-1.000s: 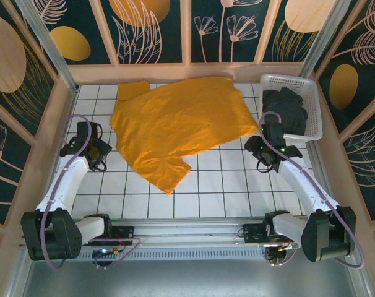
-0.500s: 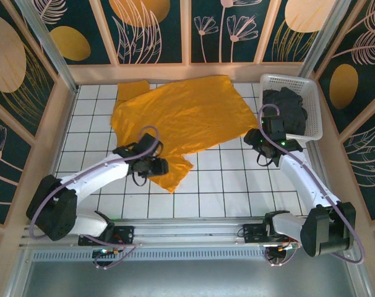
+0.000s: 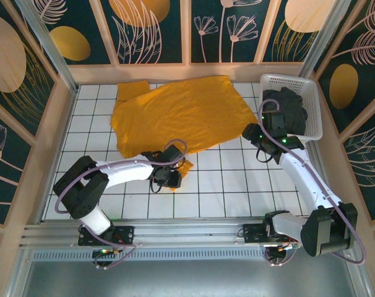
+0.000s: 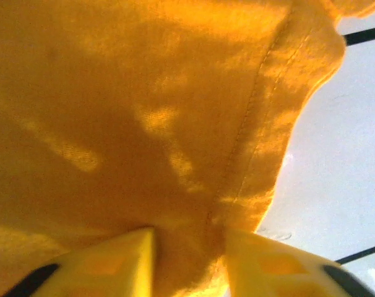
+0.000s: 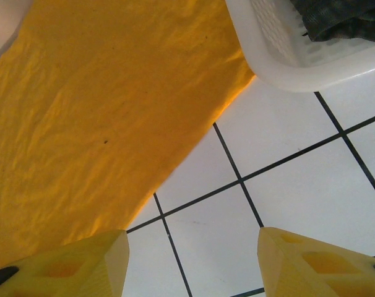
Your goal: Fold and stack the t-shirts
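The mustard t-shirt [image 3: 181,114] lies spread across the far half of the tiled floor, with a small flap hanging toward the near side. My left gripper [image 3: 174,176] sits on that flap. In the left wrist view its fingers [image 4: 189,260] are closing on the mustard cloth [image 4: 144,111] beside a stitched seam. The dark t-shirt [image 3: 289,108] lies crumpled in the white basket [image 3: 314,133]. My right gripper [image 3: 254,137] hovers open over bare tile by the mustard shirt's right corner; in the right wrist view its gripper [image 5: 192,263] has nothing in it.
The white mesh basket [image 5: 286,62] stands at the far right, close to the right gripper and touching the mustard shirt's [image 5: 88,111] corner. Wooden walls ring the tiled floor. White tiles stretch across the near half between the arms.
The left arm swung from the left side across to the shirt's near flap and is closing its jaws on it. The right gripper crept slightly toward the shirt's right corner.
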